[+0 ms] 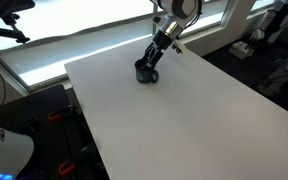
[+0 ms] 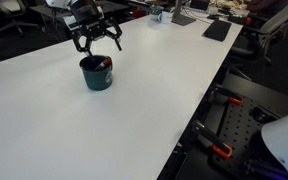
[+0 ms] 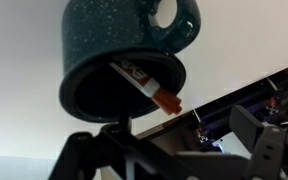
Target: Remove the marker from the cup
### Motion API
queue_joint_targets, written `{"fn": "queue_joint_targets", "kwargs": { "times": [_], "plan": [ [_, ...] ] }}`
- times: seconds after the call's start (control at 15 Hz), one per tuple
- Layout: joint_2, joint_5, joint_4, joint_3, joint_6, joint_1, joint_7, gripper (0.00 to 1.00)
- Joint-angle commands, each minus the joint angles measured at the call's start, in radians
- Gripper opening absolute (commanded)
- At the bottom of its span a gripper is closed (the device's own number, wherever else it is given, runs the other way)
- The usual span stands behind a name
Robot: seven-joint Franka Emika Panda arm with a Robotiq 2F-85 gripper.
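Note:
The cup (image 2: 96, 76) is a dark glossy mug standing on the white table (image 2: 134, 110), toward its far end in both exterior views. In the wrist view the cup (image 3: 109, 35) fills the top, handle to the right. The marker (image 3: 144, 85) leans inside it, white-labelled, with its reddish-orange end poking over the rim. My gripper (image 2: 97, 45) hangs just above the cup, open, fingers spread wider than the mug and holding nothing. One exterior view shows the gripper (image 1: 152, 58) right over the cup (image 1: 146, 73). My fingers (image 3: 79, 155) frame the bottom of the wrist view.
The table's long edge (image 2: 199, 110) runs close to black frame parts with red clamps (image 2: 220, 151). A dark flat device (image 2: 216, 30) and small items lie at the far end. A bright window band (image 1: 74, 45) sits behind the table.

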Motion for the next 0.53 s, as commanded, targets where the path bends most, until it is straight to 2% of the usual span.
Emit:
{"fn": "queue_joint_targets", "kwargs": {
  "times": [0.0, 0.27, 0.33, 0.47],
  "plan": [
    [0.016, -0.002, 0.011, 0.003, -0.009, -0.001, 0.002, 1.0],
    [0.039, 0.0, 0.031, 0.004, -0.021, -0.004, 0.001, 0.98],
    [0.038, -0.001, 0.029, 0.004, -0.018, -0.004, -0.001, 0.75],
    [0.042, -0.001, 0.029, 0.005, -0.02, -0.004, -0.001, 0.7]
  ]
}}
